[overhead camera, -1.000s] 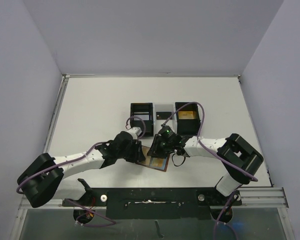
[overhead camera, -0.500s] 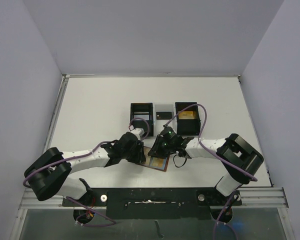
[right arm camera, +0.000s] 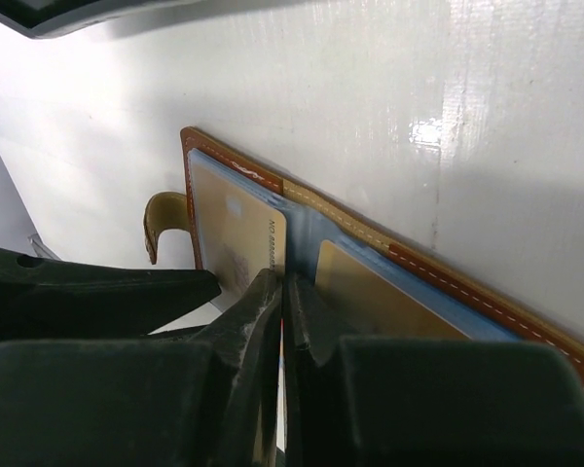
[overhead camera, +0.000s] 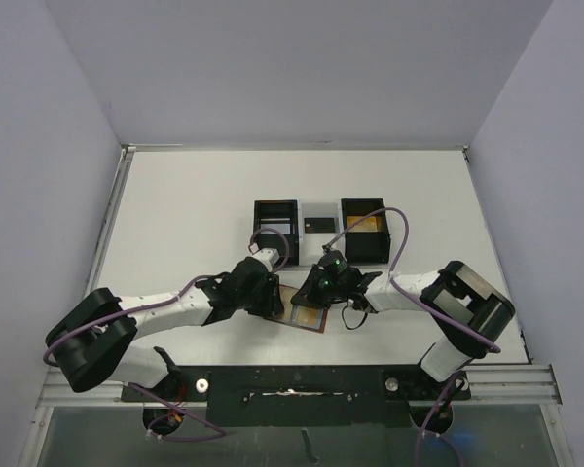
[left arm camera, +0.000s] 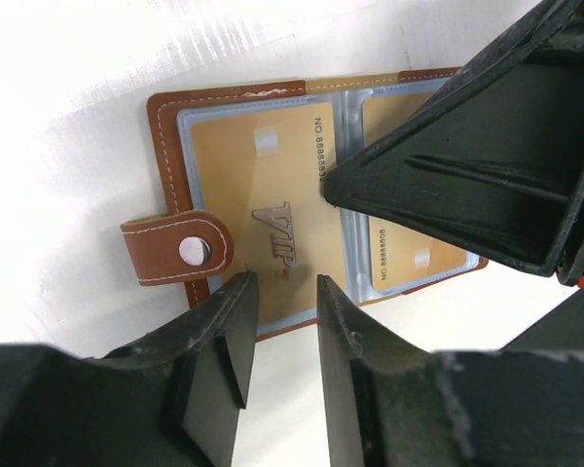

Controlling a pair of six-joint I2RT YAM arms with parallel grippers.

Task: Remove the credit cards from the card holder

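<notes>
Jaws pressed together, the right gripper (right arm camera: 280, 284) points its tips down onto the open card holder (left arm camera: 165, 146). They meet at the centre fold, right at the inner edge of the VIP card (left arm camera: 263, 195). The right wrist view shows no gap between the tips. I cannot tell whether they pinch the card's edge or only press against it.

The left gripper (left arm camera: 284, 292) has its jaws partly spread, with nothing between them. Its tips sit over the near edge of the card holder, just beside the snap tab (left arm camera: 175, 251). Whether they press on the leather cannot be seen.

The card holder lies opened flat on the white table (left arm camera: 78, 58), between the two arms and under their grippers. The VIP card fills the blue-grey pocket on the tab side. A second card (left arm camera: 409, 263) sits in the other pocket, partly hidden by the right gripper.

In the top view a third card (overhead camera: 366, 225), also gold, lies in the end compartment of the tray (overhead camera: 275, 203) on the right arm's side, well apart from the card holder.

Judging by this, one card appears to be out already, while two are still pocketed. The task looks partly done, with the VIP card seemingly next.
</notes>
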